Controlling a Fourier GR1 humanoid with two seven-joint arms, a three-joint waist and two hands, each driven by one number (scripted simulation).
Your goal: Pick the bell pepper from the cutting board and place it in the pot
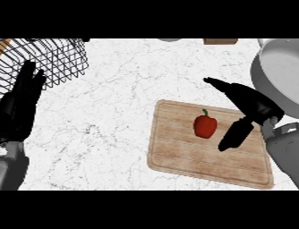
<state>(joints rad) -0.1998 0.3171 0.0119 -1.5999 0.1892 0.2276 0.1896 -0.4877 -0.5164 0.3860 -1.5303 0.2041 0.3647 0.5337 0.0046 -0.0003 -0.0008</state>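
Red bell pepper (205, 126) lay on the pale wooden cutting board (178, 152)
Right hand (254, 105) hovered beside it, fingers released; left hand (16, 109) rested open; grey metal pot (271, 71) stood apart.

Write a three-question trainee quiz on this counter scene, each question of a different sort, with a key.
1. True or false: the bell pepper lies on the cutting board.
2. Which hand is nearer the pepper? A) left hand B) right hand
3. Fill in: the wire basket sits at the view's upper ____.

Key
1. True; the pepper is not yet in the pot.
2. B; it hovers open beside the pepper, thumb just right of it, not touching. The left hand rests open at the left edge.
3. left
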